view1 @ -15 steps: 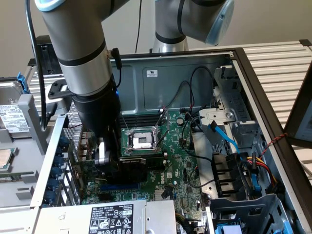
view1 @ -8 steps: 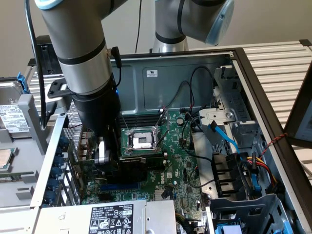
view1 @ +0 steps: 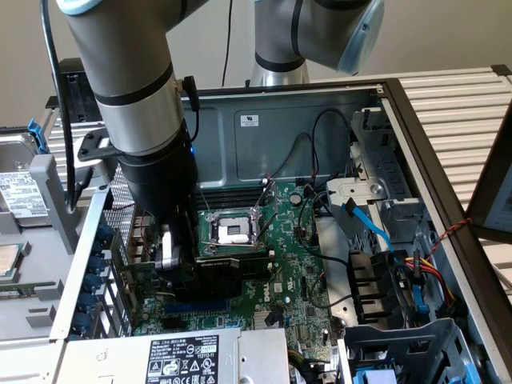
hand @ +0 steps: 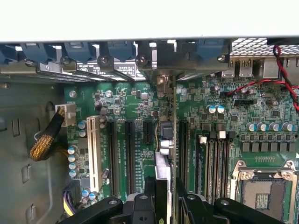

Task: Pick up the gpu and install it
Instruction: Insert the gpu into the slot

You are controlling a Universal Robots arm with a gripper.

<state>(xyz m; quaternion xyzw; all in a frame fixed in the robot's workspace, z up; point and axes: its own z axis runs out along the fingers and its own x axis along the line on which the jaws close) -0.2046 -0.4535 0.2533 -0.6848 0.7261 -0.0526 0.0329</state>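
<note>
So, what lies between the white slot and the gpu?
In the wrist view, two long black slots and a short black slot, all empty, lie between the white slot and the gpu.

A green motherboard [view1: 300, 268] is lying flat inside the open computer case [view1: 320, 120], with a CPU socket [view1: 232, 232] sitting near its middle. A grey power supply [view1: 172, 360] with a black label is sitting at the exterior view's lower edge. A blue flat cable [view1: 370, 226] is running down on the exterior view's right, near yellow and red wires [view1: 428, 268]. A hard drive [view1: 18, 192] is resting outside the case on the exterior view's left. In the wrist view, 1 white slot [hand: 93, 154] is standing beside 2 long black slots [hand: 112, 158], and a gold-braided cable [hand: 46, 143] is reaching a white connector [hand: 65, 113].
</note>
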